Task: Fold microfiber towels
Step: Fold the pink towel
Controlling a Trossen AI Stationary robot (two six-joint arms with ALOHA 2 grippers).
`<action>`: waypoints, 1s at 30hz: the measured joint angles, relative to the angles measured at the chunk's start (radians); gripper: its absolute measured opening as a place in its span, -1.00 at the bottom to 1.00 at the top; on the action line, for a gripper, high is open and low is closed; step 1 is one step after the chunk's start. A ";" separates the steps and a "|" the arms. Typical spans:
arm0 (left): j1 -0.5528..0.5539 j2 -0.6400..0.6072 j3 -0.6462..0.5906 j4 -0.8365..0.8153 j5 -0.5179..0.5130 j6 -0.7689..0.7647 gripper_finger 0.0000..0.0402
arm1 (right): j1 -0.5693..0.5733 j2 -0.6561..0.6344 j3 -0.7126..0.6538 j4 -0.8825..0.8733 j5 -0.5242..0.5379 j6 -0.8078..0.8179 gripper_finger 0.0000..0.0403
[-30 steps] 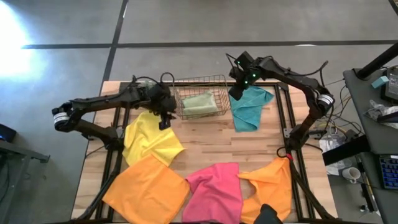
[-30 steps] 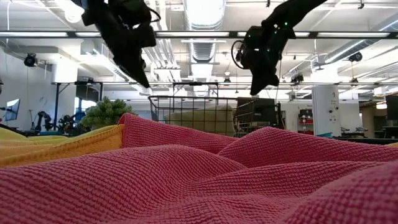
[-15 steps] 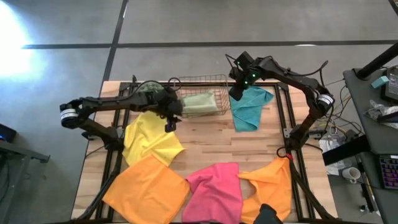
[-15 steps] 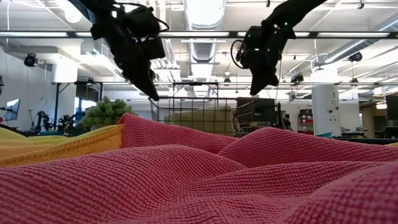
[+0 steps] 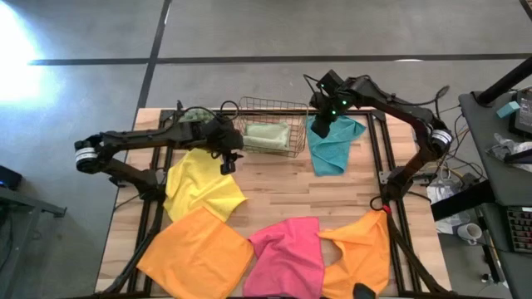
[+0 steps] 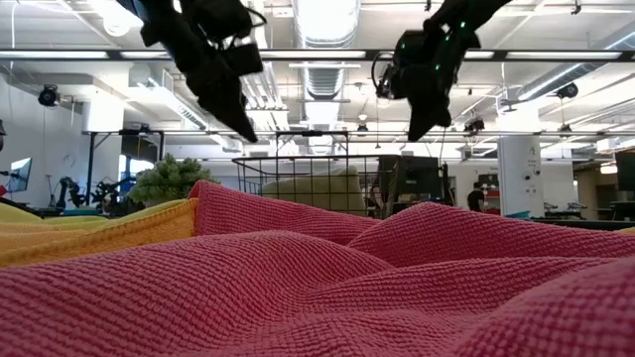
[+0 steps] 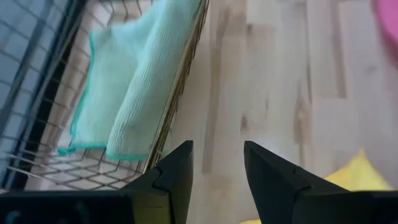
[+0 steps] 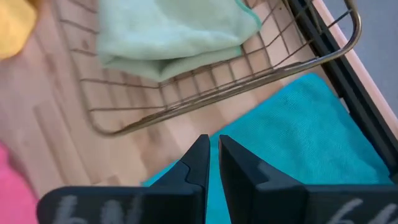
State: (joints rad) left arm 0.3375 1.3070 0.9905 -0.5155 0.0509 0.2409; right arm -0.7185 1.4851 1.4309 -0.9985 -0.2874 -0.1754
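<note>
Nearest the front edge of the wooden tabletop [image 5: 283,187] lie three soft cloths in a row: a flat orange microfiber towel [image 5: 195,252], a rumpled pink microfiber towel [image 5: 288,253] and a second, crumpled orange microfiber towel [image 5: 359,245]. All look light, limp and grippy rather than slick, so I judge each will sag and drape from any hold; a pinch on a corner or hem should serve better than a grab at the middle. Farther in, a loose yellow microfiber towel [image 5: 199,187] spreads just under my left gripper [image 5: 226,163], whose fingers stand parted and hold nothing, hovering above the bare wood beside the wire basket [image 5: 293,106]. Inside that basket rests the sage green microfiber towel [image 5: 268,135], already a small folded rectangle. Beside the basket, the teal microfiber towel [image 5: 337,149] lies unfolded, and my right gripper [image 5: 322,129] hangs over its near corner with fingers pressed almost together, empty. That exposed teal corner seems the natural place to take.
</note>
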 joint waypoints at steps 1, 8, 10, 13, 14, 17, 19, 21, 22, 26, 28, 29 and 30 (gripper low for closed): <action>-0.006 -0.013 0.003 -0.002 0.000 0.000 -0.36 | 0.008 -0.020 -0.007 0.001 0.000 0.004 -0.87; -0.075 -0.063 0.017 -0.005 -0.006 -0.002 -0.36 | 0.119 -0.200 -0.129 0.015 0.000 0.103 -0.87; -0.113 -0.064 0.031 -0.007 -0.024 -0.003 -0.36 | 0.174 -0.260 -0.179 0.019 0.000 0.130 -0.87; -0.190 -0.057 0.054 -0.035 -0.107 -0.002 -0.36 | 0.271 -0.353 -0.250 0.030 0.000 0.172 -0.87; -0.215 -0.054 0.060 -0.036 -0.135 -0.005 -0.36 | 0.303 -0.384 -0.273 0.043 0.000 0.189 -0.87; -0.280 -0.047 0.067 -0.042 -0.167 -0.089 -0.36 | 0.408 -0.467 -0.331 0.097 0.015 0.242 -0.87; -0.321 -0.039 0.070 -0.036 -0.170 -0.188 -0.36 | 0.481 -0.513 -0.361 0.119 0.033 0.280 -0.87; -0.371 -0.031 0.070 -0.045 -0.173 -0.277 -0.36 | 0.557 -0.545 -0.382 0.122 0.049 0.310 -0.87; -0.400 -0.025 0.070 -0.043 -0.174 -0.306 -0.36 | 0.596 -0.556 -0.391 0.122 0.057 0.324 -0.87; -0.526 0.007 0.071 -0.031 -0.173 -0.388 -0.36 | 0.738 -0.568 -0.411 0.123 0.098 0.368 -0.87; -0.588 0.032 0.071 -0.023 -0.176 -0.451 -0.36 | 0.806 -0.561 -0.413 0.132 0.120 0.377 -0.87; -0.616 0.047 0.072 -0.020 -0.180 -0.485 -0.36 | 0.838 -0.555 -0.413 0.141 0.132 0.378 -0.87; -0.644 0.063 0.075 -0.020 -0.182 -0.516 -0.36 | 0.867 -0.553 -0.412 0.149 0.145 0.378 -0.87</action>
State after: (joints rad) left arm -0.3066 1.3695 1.0656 -0.5359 -0.1310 -0.2753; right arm 0.1487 0.9325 1.0187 -0.8498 -0.1428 0.2024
